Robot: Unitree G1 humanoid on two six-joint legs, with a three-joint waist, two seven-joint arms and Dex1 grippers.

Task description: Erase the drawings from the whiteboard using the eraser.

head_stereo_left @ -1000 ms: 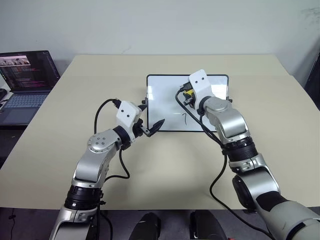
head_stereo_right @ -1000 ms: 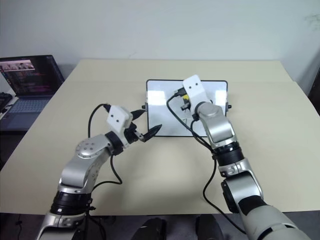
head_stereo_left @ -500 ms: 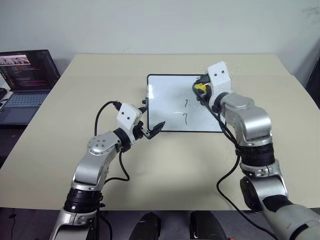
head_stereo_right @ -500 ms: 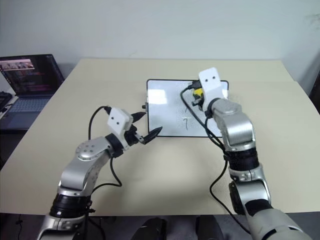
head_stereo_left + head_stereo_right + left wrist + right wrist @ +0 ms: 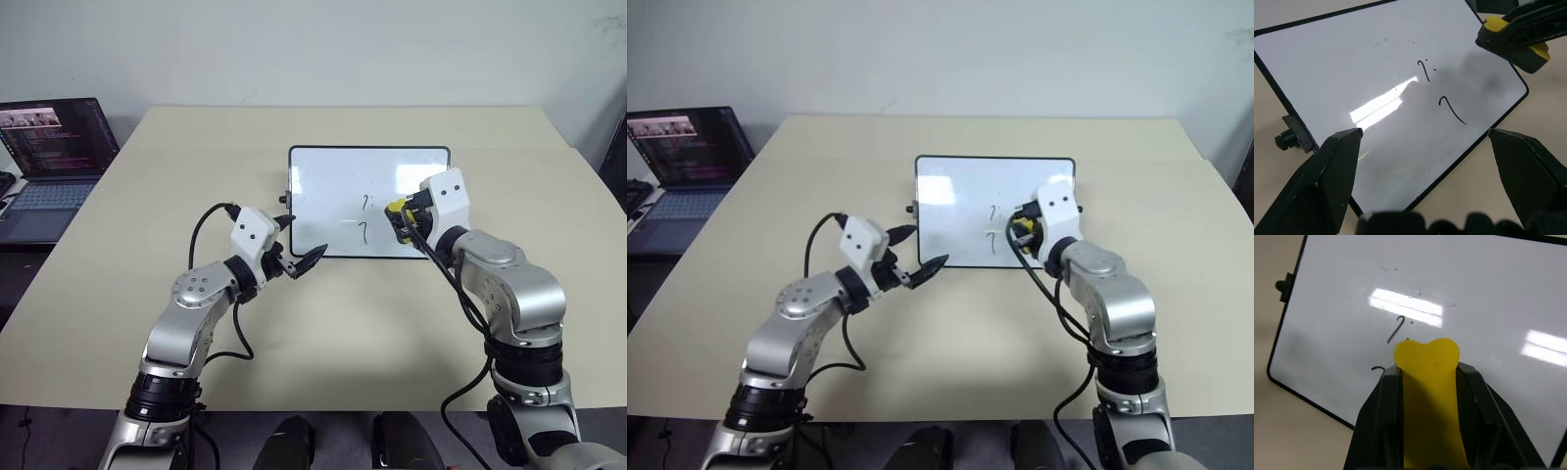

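The whiteboard (image 5: 333, 186) lies flat at the middle of the beige table, black-framed with a small knob on its left side. Two of the drawings show on it: a dotted mark (image 5: 365, 203) and below it a 7-like stroke (image 5: 362, 232). Just right of these marks hovers the yellow eraser (image 5: 396, 208), with my right gripper (image 5: 399, 215) shut on it. The right wrist view has the eraser (image 5: 1429, 396) clamped between the fingers, its tip over the dotted mark (image 5: 1397, 329). My left gripper (image 5: 302, 238) stands open at the board's near left corner, holding nothing.
An open laptop (image 5: 54, 147) sits on a lower surface off the table's left side. The table (image 5: 323, 333) has bare beige surface in front of the board and to both sides. Black cables loop from both wrists.
My right gripper has carried the eraser from the board's upper middle back toward me and to the right, uncovering the dotted mark. The left gripper has stayed in place.
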